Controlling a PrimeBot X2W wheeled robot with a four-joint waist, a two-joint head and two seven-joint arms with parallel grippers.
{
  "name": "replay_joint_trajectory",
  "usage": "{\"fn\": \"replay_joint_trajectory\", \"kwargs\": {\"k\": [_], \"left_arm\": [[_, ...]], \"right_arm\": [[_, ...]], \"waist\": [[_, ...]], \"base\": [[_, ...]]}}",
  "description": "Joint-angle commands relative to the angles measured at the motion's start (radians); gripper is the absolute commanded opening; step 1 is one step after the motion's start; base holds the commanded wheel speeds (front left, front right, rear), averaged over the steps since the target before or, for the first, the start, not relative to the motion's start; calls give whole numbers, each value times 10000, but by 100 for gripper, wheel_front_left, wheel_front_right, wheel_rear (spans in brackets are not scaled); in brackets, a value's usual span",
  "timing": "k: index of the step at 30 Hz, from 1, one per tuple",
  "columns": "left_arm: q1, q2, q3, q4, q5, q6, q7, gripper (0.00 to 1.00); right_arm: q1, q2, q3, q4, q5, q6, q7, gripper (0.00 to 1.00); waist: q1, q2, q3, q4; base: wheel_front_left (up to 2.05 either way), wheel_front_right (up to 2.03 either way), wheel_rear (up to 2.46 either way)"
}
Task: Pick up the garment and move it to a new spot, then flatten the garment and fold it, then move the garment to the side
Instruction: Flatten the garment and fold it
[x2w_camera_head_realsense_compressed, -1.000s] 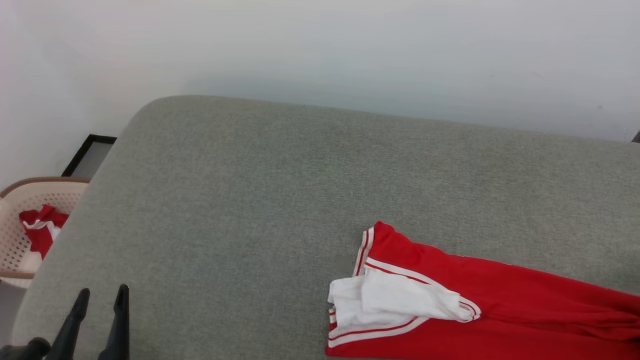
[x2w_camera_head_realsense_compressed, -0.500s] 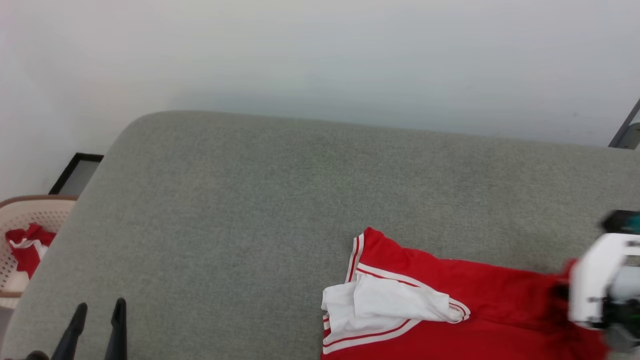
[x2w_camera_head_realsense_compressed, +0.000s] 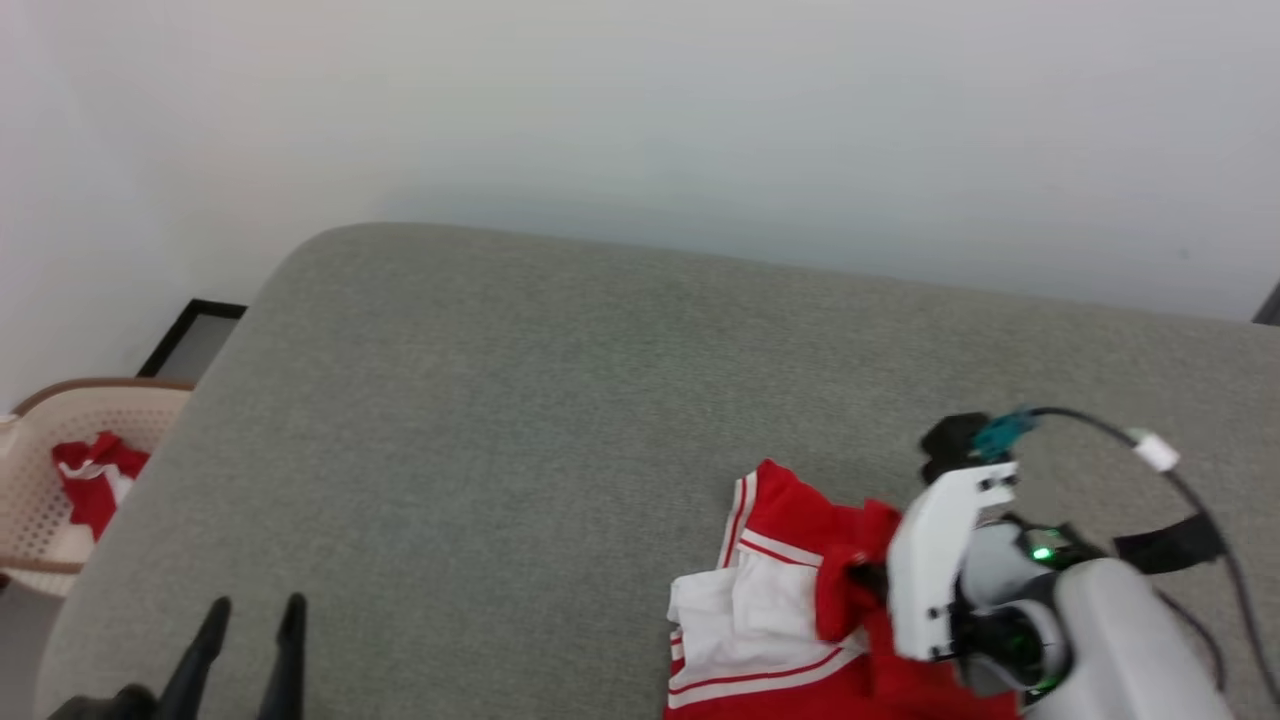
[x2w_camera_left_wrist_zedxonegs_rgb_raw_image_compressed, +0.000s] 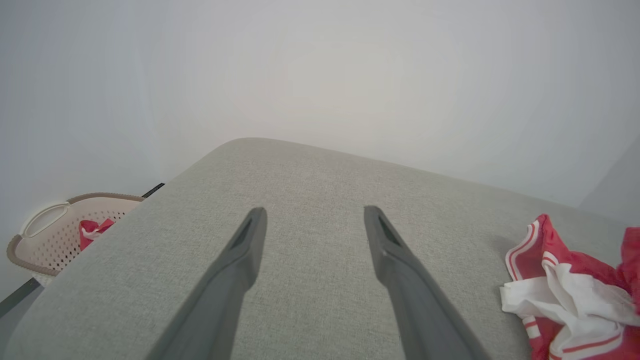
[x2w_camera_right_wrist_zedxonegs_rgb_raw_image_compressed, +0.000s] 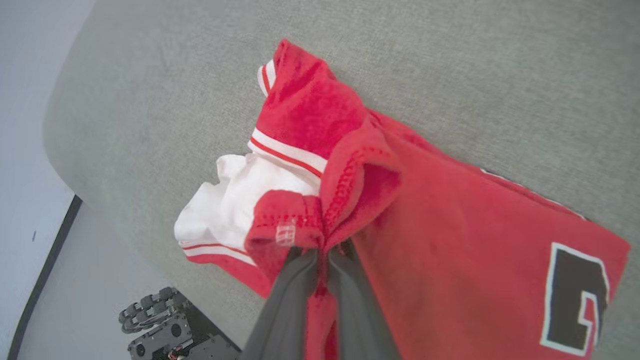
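The garment (x2w_camera_head_realsense_compressed: 790, 590), red with a white sleeve and striped trim, lies on the grey cushion (x2w_camera_head_realsense_compressed: 560, 400) at the lower right of the head view. In the right wrist view its red cloth (x2w_camera_right_wrist_zedxonegs_rgb_raw_image_compressed: 450, 240) carries a black white-edged letter. My right gripper (x2w_camera_right_wrist_zedxonegs_rgb_raw_image_compressed: 325, 250) is shut on a bunched red hem, lifted over the white sleeve; in the head view the white wrist hides its fingers. My left gripper (x2w_camera_head_realsense_compressed: 250, 610) stands open at the lower left, far from the garment (x2w_camera_left_wrist_zedxonegs_rgb_raw_image_compressed: 565, 295), with nothing between its fingers (x2w_camera_left_wrist_zedxonegs_rgb_raw_image_compressed: 250, 240).
A beige perforated basket (x2w_camera_head_realsense_compressed: 40, 440) with a small red-and-white cloth bundle (x2w_camera_head_realsense_compressed: 95, 480) stands on the floor left of the cushion. A white wall runs behind. A dark frame (x2w_camera_head_realsense_compressed: 190, 335) lies by the wall. The robot's wheeled base (x2w_camera_right_wrist_zedxonegs_rgb_raw_image_compressed: 165, 325) shows below the cushion edge.
My right arm came in from the right, dragging the red hem leftward over the garment, which now lies bunched. The head camera shifted. The left gripper stays open.
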Motion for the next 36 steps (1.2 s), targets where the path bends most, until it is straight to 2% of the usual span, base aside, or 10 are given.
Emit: {"fn": "replay_joint_trajectory", "kwargs": {"k": [1, 10, 11, 12, 13, 18, 23, 27, 30, 36], "left_arm": [[-130, -4, -64, 40, 101, -30, 21, 100], [-511, -57, -566, 355, 31, -118, 16, 100], [-550, -66, -598, 396, 23, -112, 6, 100], [-588, -75, -619, 428, 12, -113, -3, 100], [-608, -81, -630, 450, 2, -119, -4, 100], [-467, -93, -505, 533, -7, -72, -39, 100], [-315, -132, -413, 531, -94, -90, -77, 100], [-239, -99, -347, 493, 2, -74, -85, 100], [-223, -101, -331, 500, 89, -63, -96, 100], [-302, -45, -242, 646, 141, -96, -106, 100]], "right_arm": [[-85, 78, 152, 207, -80, -17, -144, 0], [-1043, 263, 1046, 2661, 176, -17, -1502, 0], [-1167, 272, 1226, 2882, 243, -17, -1689, 17], [-1240, 272, 1375, 3061, 367, -17, -1880, 79], [-1296, 266, 1434, 3238, 548, -17, -2043, 100], [-1784, 260, 1965, 3746, 945, -17, -2416, 100], [-1897, 207, 1895, 3663, 1254, -17, -2960, 100], [-1695, -253, 2028, 2989, 1446, -17, -3547, 100], [-1459, -856, 2281, 2282, 1592, -17, -4139, 100], [-798, -1821, 2192, 1135, 1736, -17, -6049, 100]], "waist": [[0, 0, -55, 177], [0, 0, -103, 538], [0, 0, -104, 554], [0, 0, -107, 561], [0, 0, -112, 551], [0, 0, -127, 240], [0, 0, -150, -204], [0, 0, -139, -581], [0, 0, -127, -870], [0, 0, -134, -1375]], "base": [[0, 0, 0], [0, 0, 0], [0, 0, 0], [0, 0, 0], [0, 0, 0], [0, 0, 0], [0, 0, 0], [0, 0, 0], [0, 0, 0], [0, 0, 0]]}}
